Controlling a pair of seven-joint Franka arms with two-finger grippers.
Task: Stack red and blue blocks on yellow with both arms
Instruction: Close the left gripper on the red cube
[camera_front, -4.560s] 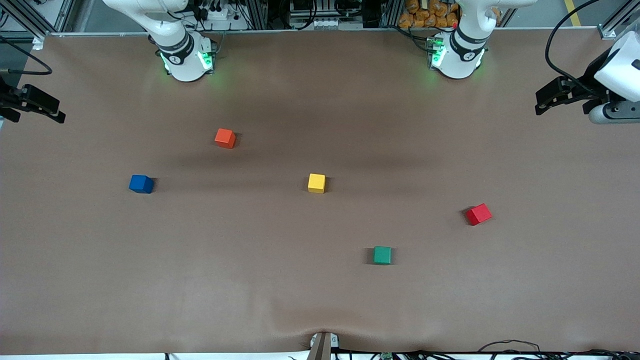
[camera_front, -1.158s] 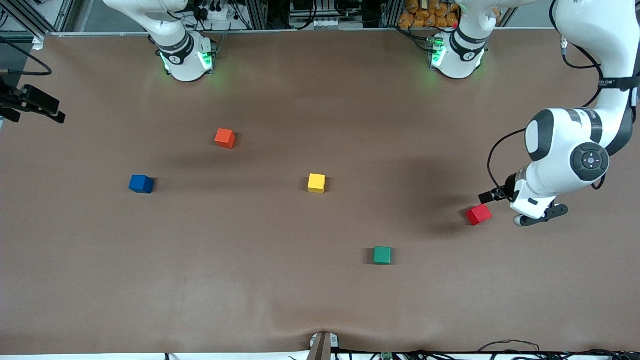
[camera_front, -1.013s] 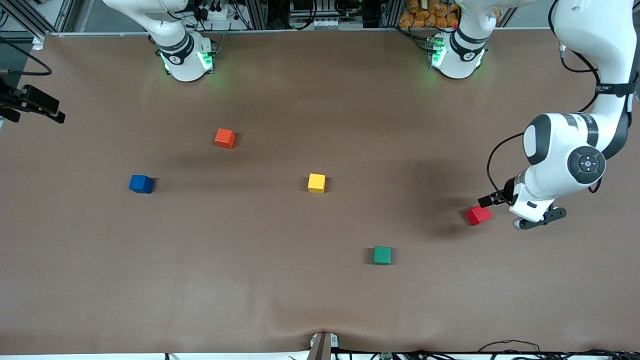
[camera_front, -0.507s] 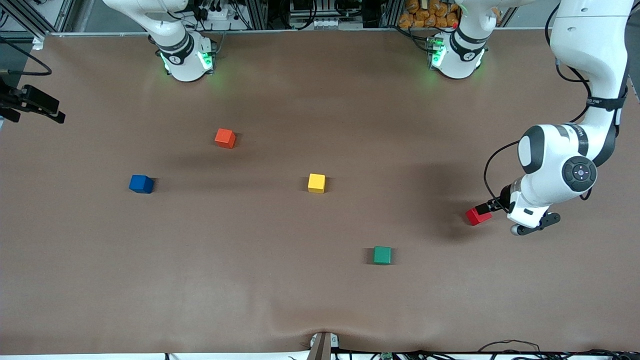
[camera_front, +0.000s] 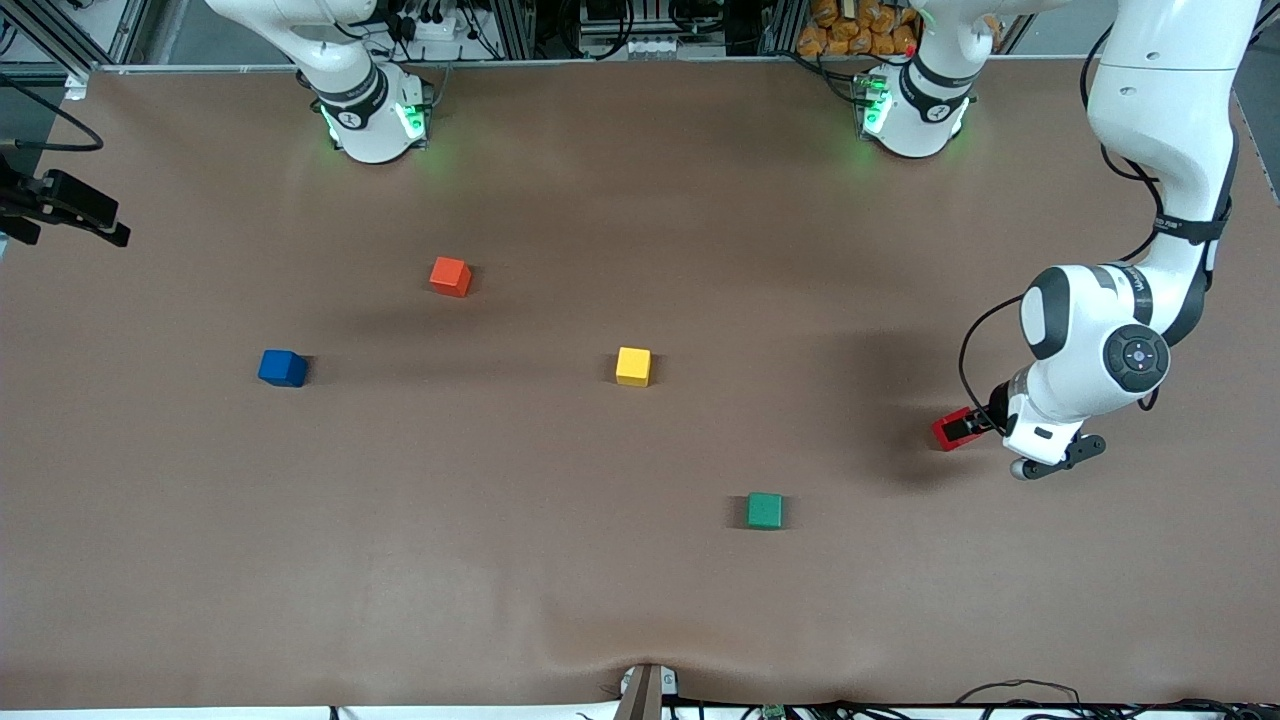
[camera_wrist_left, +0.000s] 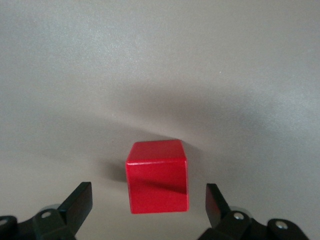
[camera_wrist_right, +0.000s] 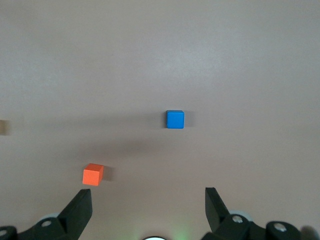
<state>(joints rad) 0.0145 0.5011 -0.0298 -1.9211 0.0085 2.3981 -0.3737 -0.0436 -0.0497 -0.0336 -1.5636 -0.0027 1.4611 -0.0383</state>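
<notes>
Swung the left arm in from its end of the table over the last few seconds and brought the left gripper (camera_front: 966, 424) down toward the red cube (camera_front: 946, 433). Kept its jaws spread wide, still above the cube. Gripped nothing yet.

Left the red cube unmoved on the brown table (camera_front: 640, 600), toward the left arm's end and a little nearer the front camera than the yellow cube (camera_front: 633, 366).

Kept the right gripper (camera_front: 62, 206) waiting at the right arm's end of the table, jaws just as wide and empty, looking down on the blue cube (camera_front: 282, 368) and the orange-red cube (camera_front: 450, 276). Moved none of these, nor the green cube (camera_front: 765, 510).

Judged the approach for the first pick as nearly done. Stacked nothing so far. Expected next: closing on the red cube, lifting it, and carrying it over to the yellow cube.
</notes>
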